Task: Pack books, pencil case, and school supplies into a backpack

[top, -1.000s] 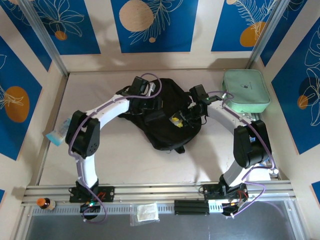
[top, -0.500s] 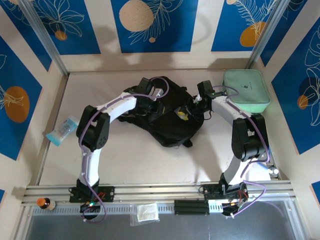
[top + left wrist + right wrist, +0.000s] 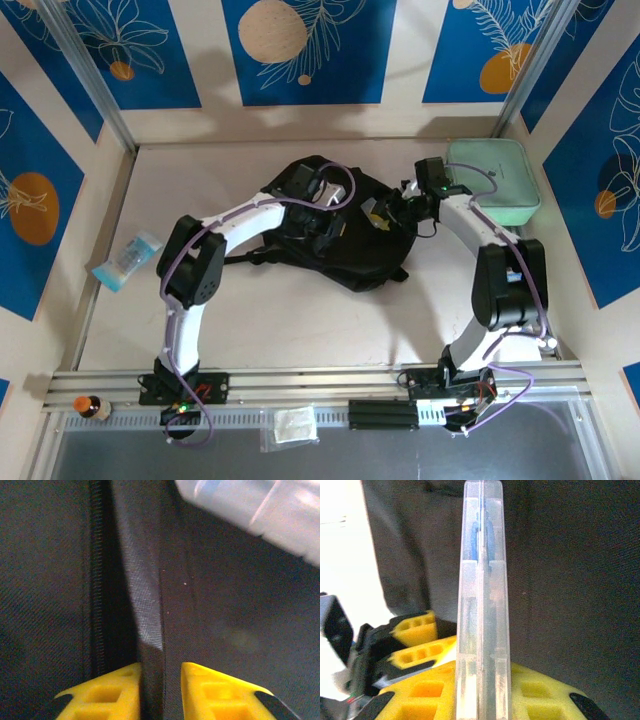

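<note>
**keeping the bag's lip up for the clear box**

the backpack (image 3: 350,262) is lying mid-table. the left gripper (image 3: 152,682) is pinching a fabric fold beside its zip, and it should be lifting that lip clear. the right gripper (image 3: 482,685) is clamping the clear plastic box (image 3: 482,570) edge-on at the bag's right side, probably just outside the opening. compared with a second ago, the left jaws are now biting fabric, and both arms are sitting further right.

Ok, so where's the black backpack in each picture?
Top view: the backpack lies in the middle of the table.
Left wrist: black cloth with a zip on the left and a fold between the yellow jaws.
Right wrist: black cloth behind the clear box.
Shared landmark: the clear box; the pale see-through thing at the left wrist view's top right is likely it.
</note>
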Tool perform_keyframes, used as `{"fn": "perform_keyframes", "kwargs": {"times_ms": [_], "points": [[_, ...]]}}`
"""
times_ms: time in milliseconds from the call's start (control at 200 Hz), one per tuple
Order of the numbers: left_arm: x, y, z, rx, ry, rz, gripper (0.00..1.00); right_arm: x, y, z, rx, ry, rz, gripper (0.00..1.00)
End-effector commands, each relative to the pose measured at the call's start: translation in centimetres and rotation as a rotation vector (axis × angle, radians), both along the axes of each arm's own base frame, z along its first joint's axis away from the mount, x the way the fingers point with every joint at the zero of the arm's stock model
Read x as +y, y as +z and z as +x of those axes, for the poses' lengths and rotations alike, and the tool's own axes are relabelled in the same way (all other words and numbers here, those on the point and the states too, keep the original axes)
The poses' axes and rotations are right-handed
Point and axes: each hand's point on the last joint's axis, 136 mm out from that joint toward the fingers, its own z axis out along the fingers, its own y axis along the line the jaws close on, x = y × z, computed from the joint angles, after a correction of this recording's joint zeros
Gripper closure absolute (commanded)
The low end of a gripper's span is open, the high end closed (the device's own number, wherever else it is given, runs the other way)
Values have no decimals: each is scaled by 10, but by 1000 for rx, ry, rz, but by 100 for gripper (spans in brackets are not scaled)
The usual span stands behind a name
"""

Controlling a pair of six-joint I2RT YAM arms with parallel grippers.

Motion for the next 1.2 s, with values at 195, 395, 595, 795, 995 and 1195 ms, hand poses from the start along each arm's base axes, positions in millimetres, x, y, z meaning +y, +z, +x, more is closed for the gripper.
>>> {"fn": "perform_keyframes", "kwargs": {"times_ms": [195, 395, 595, 795, 995, 1195], "points": [[15, 26, -17, -78, -43, 27, 67, 20, 39, 3, -89, 76, 101, 92], [5, 23, -37, -31, -102, -115, 79, 37, 36, 11, -47, 99, 119, 93], [-5, 21, -38, -37, -136, -185, 83, 59, 30, 9, 3, 168, 149, 93], [-7, 17, -44, -44, -163, -216, 80, 65, 5, -2, 116, 175, 111, 93], [5, 14, -42, -56, -133, -183, 76, 48, -13, -29, 169, 168, 56, 94], [17, 20, -34, -71, -98, -159, 71, 22, -31, -51, 130, 156, 29, 94]]}}
